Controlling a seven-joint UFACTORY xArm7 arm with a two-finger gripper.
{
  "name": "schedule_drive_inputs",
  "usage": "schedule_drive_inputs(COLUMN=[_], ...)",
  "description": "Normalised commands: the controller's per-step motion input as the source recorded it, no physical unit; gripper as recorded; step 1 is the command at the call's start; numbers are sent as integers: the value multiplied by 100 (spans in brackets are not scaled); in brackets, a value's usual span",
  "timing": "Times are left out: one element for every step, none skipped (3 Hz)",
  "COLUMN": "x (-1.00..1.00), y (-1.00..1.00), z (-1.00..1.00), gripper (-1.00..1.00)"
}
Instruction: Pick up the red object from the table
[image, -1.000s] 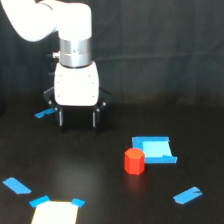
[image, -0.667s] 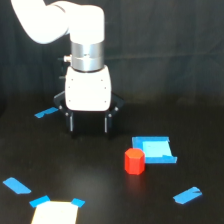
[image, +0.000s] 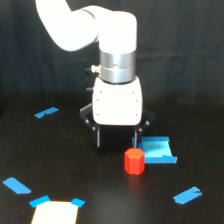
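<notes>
Hand (image: 117, 139) now nearer red object (image: 134, 160)

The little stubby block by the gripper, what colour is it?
Red-orange. The red object shows plainly in the exterior view.

A light-blue flat piece (image: 159, 151), scattered blue tape strips (image: 46, 112) (several), and a pale patch (image: 55, 213).

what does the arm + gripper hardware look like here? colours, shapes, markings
The arm is glossy white with rounded, tubular links. A silver-grey metallic ring sits at the wrist. Below it, the gripper has a boxy white body with rounded corners, black linkage pieces at both sides and two thin dark fingers. No logos or markings are readable; something small and dark sits at the wrist's side, but no cable is clear.
</notes>
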Motion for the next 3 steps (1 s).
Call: schedule_drive_inputs(x=[45, 23, 20], y=[-71, -100, -2], z=[-29, -1, 1], gripper=[-52, -25, -97])
